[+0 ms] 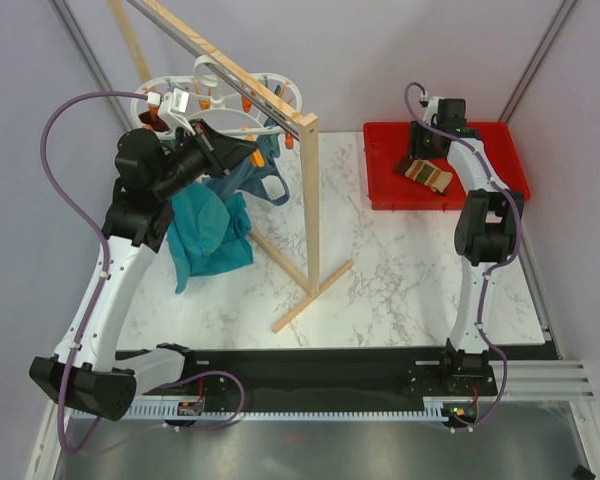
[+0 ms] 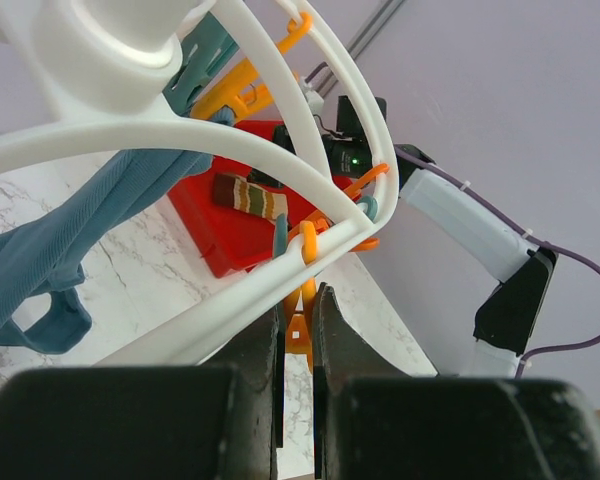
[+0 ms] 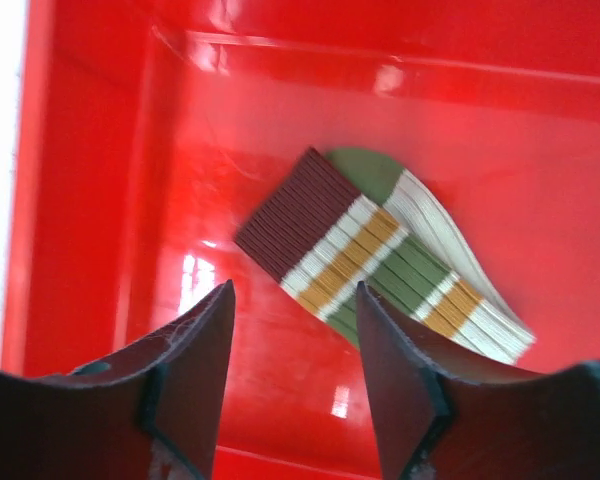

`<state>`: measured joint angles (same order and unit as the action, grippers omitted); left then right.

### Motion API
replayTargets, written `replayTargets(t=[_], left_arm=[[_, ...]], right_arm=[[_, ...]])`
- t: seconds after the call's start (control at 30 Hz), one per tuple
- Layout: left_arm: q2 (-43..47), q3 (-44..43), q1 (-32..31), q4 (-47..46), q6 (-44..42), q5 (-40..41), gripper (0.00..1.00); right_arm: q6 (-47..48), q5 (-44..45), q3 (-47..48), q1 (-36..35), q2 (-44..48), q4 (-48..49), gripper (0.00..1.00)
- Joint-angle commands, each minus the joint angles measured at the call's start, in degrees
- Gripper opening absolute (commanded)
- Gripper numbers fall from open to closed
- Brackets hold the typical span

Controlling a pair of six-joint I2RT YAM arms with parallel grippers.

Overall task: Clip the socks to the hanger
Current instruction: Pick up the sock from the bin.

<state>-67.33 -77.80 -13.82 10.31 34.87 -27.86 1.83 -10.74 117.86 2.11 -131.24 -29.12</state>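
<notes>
Socks (image 3: 380,255) striped maroon, cream, orange and green; red tray (image 3: 100,150); white hanger (image 2: 180,135), orange clips (image 2: 298,335); teal cloths (image 1: 212,225).

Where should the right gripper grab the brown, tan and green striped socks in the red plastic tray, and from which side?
Pinch the dark brown ribbed cuff end of the striped socks, coming down at a slant from above. They lie flat on the floor of the red plastic tray, clear of its walls, and that cuff edge sits nearest the open right gripper.

Left gripper (image 2: 300,302) jaws pinch an orange clip (image 2: 299,338) on the white hanger (image 2: 180,137); striped sock (image 2: 250,195) lies beyond
</notes>
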Motion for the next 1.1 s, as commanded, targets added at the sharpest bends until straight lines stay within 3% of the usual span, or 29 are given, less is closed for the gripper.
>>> replayTargets(t=[0.0,0.1,0.33,0.43,0.77,1.07], left_arm=[[-0.9,2.7,0.6,11.3,1.0,-2.6,0.02],[-1.0,2.7,0.6,11.3,1.1,-2.6,0.02],[0.2,3.9,0.7,11.0,1.4,-2.8,0.02],[0.4,4.2,0.8,11.0,1.4,-3.0,0.02],[-0.3,4.4,0.8,10.8,2.0,-3.1,0.02],[-0.3,4.6,1.4,10.9,2.0,-3.0,0.02]], right_arm=[[8.8,6.1,0.8,-1.8,-1.3,-2.3,0.56],[10.3,9.0,0.7,-4.8,-2.8,-2.4,0.47],[11.7,18.8,-0.6,-7.6,-5.7,-2.4,0.56],[12.3,18.8,-0.6,-7.6,-6.5,-2.3,0.61],[12.7,21.2,1.6,-8.0,-6.5,-1.8,0.59],[13.4,23.9,2.7,-7.2,-8.7,-0.8,0.66]])
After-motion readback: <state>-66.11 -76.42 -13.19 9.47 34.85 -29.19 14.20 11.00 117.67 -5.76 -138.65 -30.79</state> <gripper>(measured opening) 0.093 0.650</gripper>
